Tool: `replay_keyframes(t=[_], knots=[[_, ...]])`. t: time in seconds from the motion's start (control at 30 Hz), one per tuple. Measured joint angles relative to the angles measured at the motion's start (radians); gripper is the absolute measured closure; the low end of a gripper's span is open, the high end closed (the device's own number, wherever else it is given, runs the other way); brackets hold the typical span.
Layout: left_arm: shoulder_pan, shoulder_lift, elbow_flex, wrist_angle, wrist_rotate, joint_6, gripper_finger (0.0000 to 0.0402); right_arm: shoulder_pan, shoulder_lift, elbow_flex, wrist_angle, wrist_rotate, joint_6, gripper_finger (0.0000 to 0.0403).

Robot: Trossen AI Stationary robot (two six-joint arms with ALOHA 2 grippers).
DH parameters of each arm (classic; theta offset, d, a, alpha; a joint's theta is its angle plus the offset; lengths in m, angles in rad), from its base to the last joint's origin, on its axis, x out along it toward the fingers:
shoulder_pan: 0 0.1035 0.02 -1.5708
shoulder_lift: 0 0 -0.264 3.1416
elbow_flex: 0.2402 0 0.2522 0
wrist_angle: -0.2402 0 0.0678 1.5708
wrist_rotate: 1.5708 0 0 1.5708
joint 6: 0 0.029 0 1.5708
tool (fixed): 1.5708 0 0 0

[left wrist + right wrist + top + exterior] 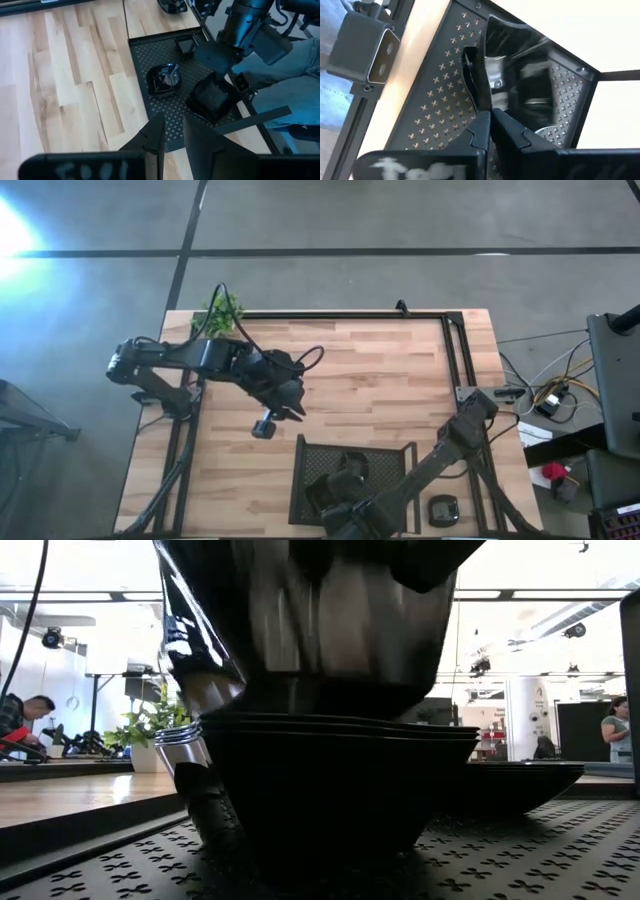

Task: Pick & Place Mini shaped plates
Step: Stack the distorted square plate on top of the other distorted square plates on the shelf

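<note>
Stacked plates: a pile of mini shaped plates sits nested on the mesh tray, at about six o'clock on the tabletop; nesting keeps them in one compact spot on the tray.
Lone plate: lies by itself on the same tray, just beside the pile, apparently not yet added to it.
Right pincer: down over the pile at the tray, its fingers practically together on the rim of the top plate; whether it is clamping or just letting go is hard to judge from so close.
Left pincer: hovers empty over bare wood near the middle of the tabletop, fingers slightly apart, kept well clear of the tray.
Plant: at about eleven o'clock, out of the working area.
</note>
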Motion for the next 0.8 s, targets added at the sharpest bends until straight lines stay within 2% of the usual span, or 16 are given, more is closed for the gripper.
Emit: replay_keyframes(t=[0.4, 0.57, 0.8], knots=[[0.000, -0.002, 0.000, 0.000, -0.001, 0.010, 0.0339, 0.001, -0.007, 0.000, -0.002, 0.033, -0.095, 0.0319], [0.000, -0.003, 0.000, 0.001, -0.003, 0.011, 0.0339, 0.000, -0.018, 0.000, -0.005, 0.085, -0.100, 0.0318], [0.000, -0.003, 0.000, 0.000, -0.003, 0.011, 0.0339, -0.001, -0.023, -0.002, -0.010, 0.077, -0.095, 0.0331]])
